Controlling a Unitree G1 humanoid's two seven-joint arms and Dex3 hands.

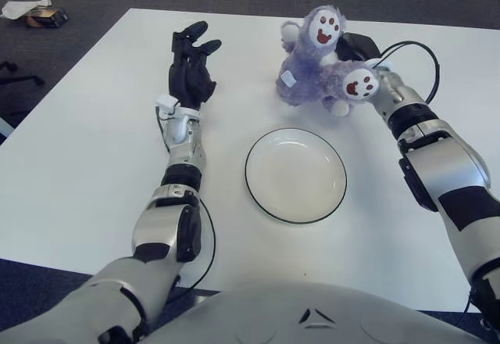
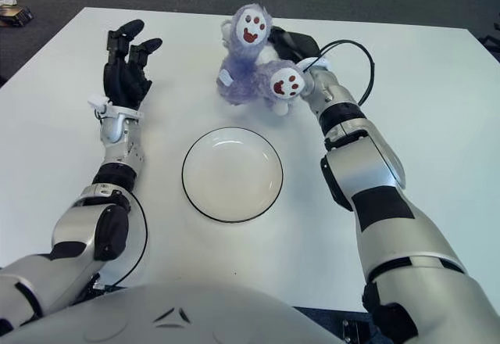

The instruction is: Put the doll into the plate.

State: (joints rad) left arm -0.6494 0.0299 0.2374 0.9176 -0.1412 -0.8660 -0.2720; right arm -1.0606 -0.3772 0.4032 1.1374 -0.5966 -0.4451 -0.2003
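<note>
A purple plush doll (image 1: 307,72) with white, red-printed paw soles is at the far middle of the white table, just beyond the plate. My right hand (image 1: 361,48) is behind the doll's right side, mostly hidden by it, and grips it. The empty white plate (image 1: 295,177) with a dark rim lies in front of the doll, nearer to me. My left hand (image 1: 191,64) is held to the left of the doll, apart from it, fingers spread and holding nothing.
A black cable (image 1: 426,56) loops beside my right wrist. The table's far edge (image 1: 234,14) runs just behind the doll. Small items (image 1: 35,12) lie on the dark floor at the far left.
</note>
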